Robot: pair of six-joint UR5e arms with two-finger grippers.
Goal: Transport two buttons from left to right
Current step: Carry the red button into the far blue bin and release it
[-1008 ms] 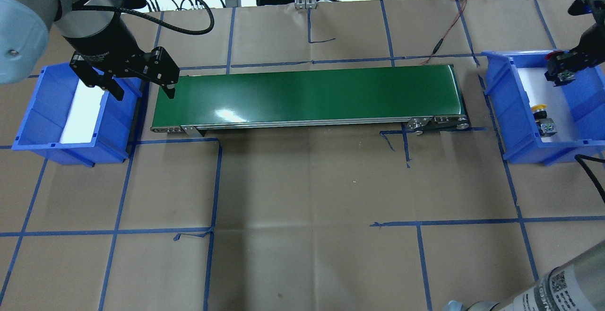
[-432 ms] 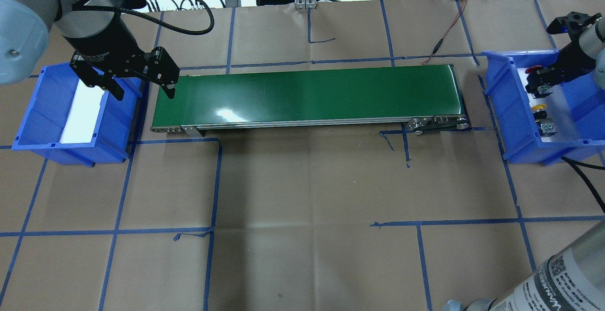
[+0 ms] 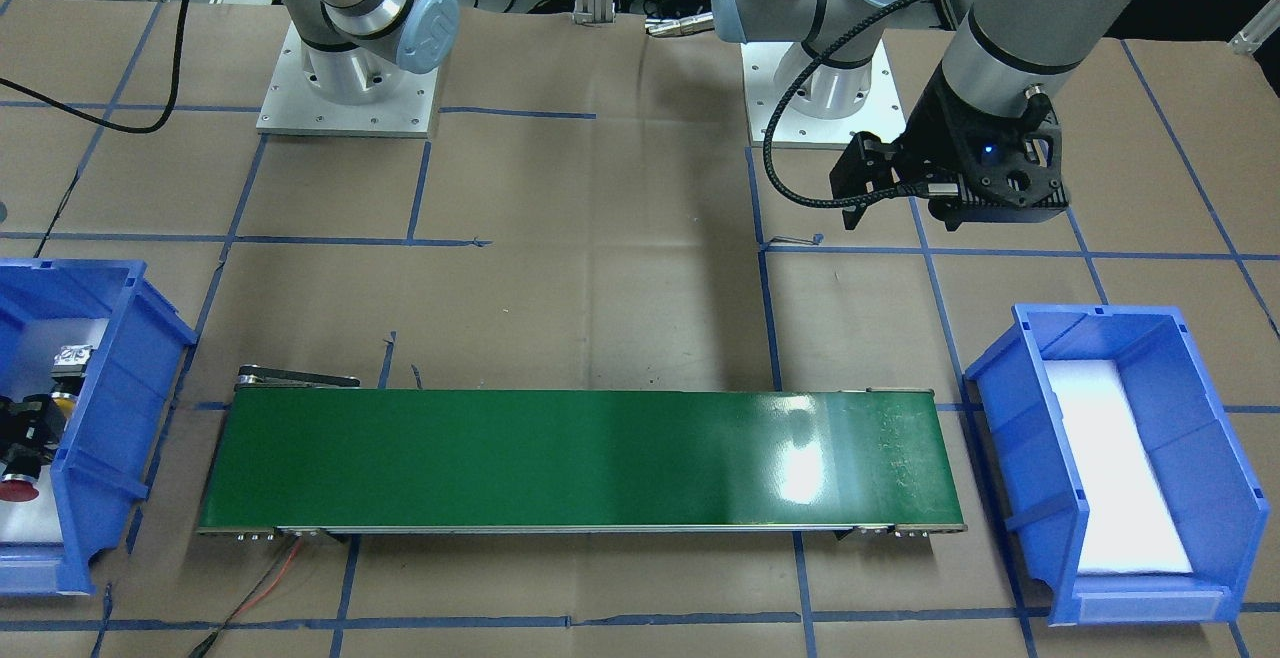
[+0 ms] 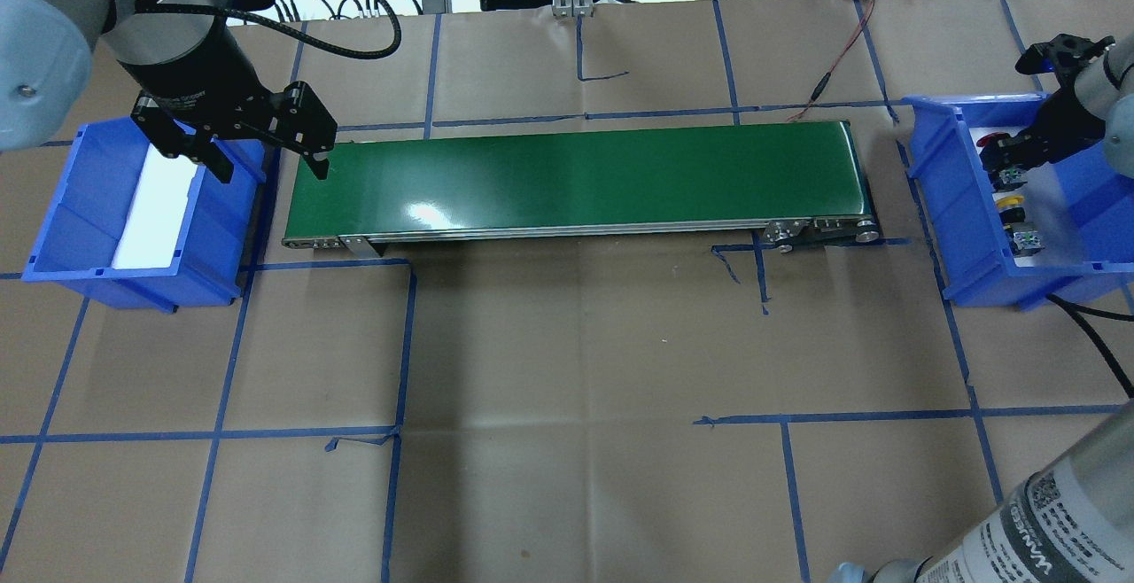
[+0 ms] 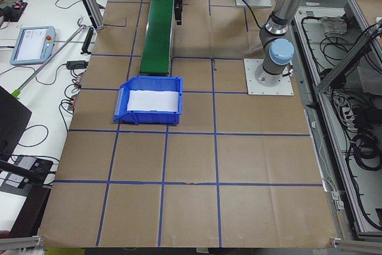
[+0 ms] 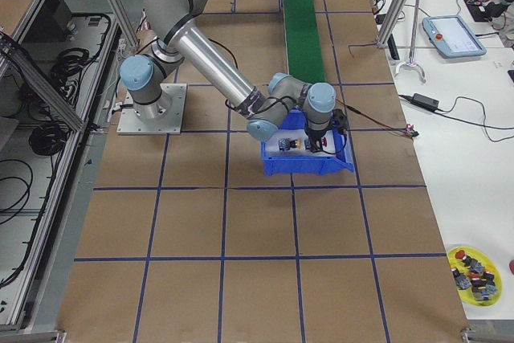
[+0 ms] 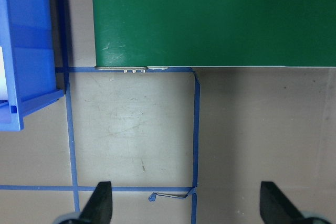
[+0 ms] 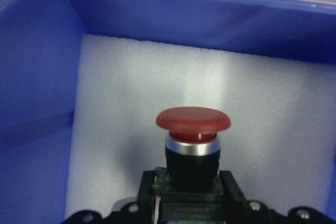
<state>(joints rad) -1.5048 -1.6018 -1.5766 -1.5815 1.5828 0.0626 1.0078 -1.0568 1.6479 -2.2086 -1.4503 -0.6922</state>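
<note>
My right gripper [image 4: 1008, 165] is inside the right blue bin [image 4: 939, 202] and is shut on the red button [image 8: 193, 120], gripping its black body just above the white foam. The red cap [image 4: 992, 137] points toward the bin's far end. The yellow button [image 4: 1010, 203] lies on the foam right beside it, its grey base [image 4: 1028, 240] toward the front. Both also show in the front-facing view, the red button [image 3: 15, 486] and the yellow button [image 3: 62, 398]. My left gripper [image 4: 266, 167] is open and empty, hovering between the left bin and the belt's left end; its fingertips [image 7: 100, 203] are wide apart.
A green conveyor belt [image 4: 576, 175] runs between the two bins. The left blue bin [image 4: 71, 211] holds only a white foam sheet. A red wire [image 4: 833, 69] lies by the belt's right end, and cables lie along the table's back edge.
My right gripper carried the red button leftward and lower into the right bin, ending close beside the yellow button. The left gripper barely moved.
</note>
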